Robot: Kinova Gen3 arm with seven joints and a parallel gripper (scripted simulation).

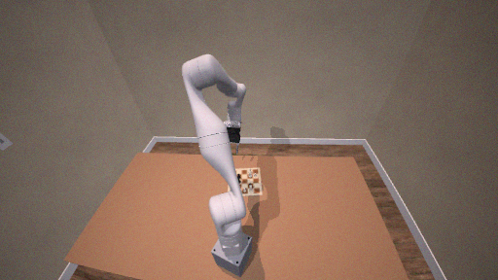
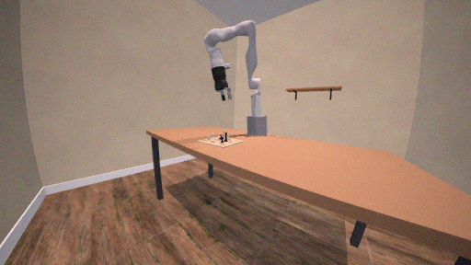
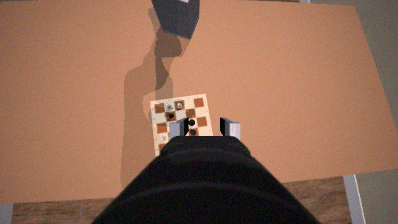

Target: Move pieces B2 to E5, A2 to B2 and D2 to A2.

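A small chessboard (image 1: 248,181) lies on the brown table, just beyond the arm's base. It also shows in the exterior view (image 2: 220,141) and in the wrist view (image 3: 181,122). Several small black and white pieces stand on it, too small to tell their squares. In the wrist view I make out black pieces (image 3: 191,122) near the board's middle and a white piece (image 3: 169,106) toward its far edge. My gripper (image 3: 204,124) (image 2: 225,95) is open and empty, high above the board's near edge. My wrist body hides the board's nearest rows.
The arm's base (image 1: 232,253) stands on the table close to the board. The wall's white baseboard runs beyond the table's far side. A wall shelf (image 2: 314,89) hangs behind the table.
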